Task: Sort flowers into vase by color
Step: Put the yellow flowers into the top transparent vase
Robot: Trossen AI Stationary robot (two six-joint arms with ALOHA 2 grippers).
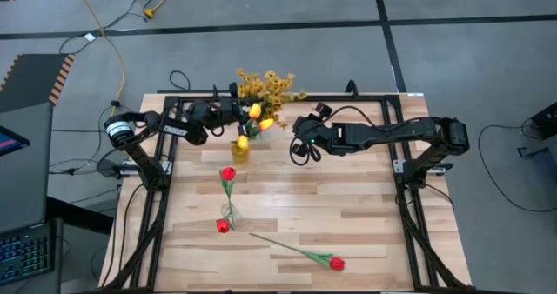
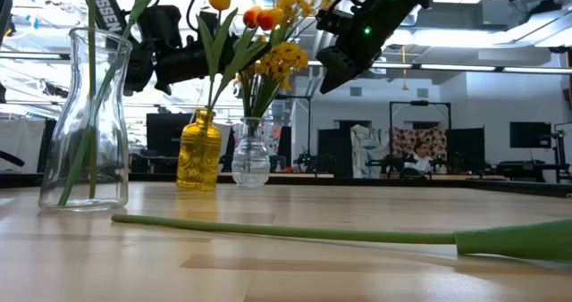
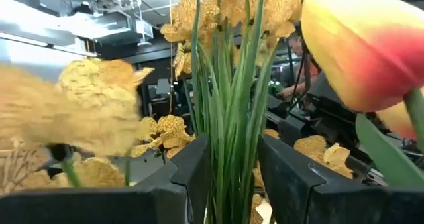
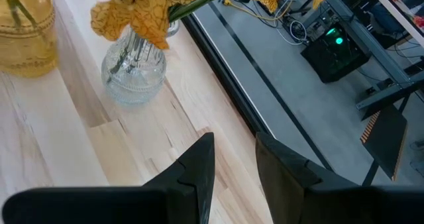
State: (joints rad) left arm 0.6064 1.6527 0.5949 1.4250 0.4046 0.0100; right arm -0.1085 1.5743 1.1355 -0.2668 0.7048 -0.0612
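Clearly light, springy stems with soft heads; best pinched low on the stalk. Left gripper (image 3: 228, 177) part open around the mustard spray's (image 1: 268, 85) green stems, above the small clear vase (image 2: 251, 157) at the table's far edge. Right gripper (image 4: 233, 161) parted, holding nothing, hovering nearby. Counted: 3 red tulips (image 1: 228, 173), 3 yellow-orange tulips (image 1: 255, 110) at the amber vase (image 2: 199, 152), 3 vases.

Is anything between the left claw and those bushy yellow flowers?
No. The left gripper already has the mustard spray's green stems between its fingers, above the round clear vase.
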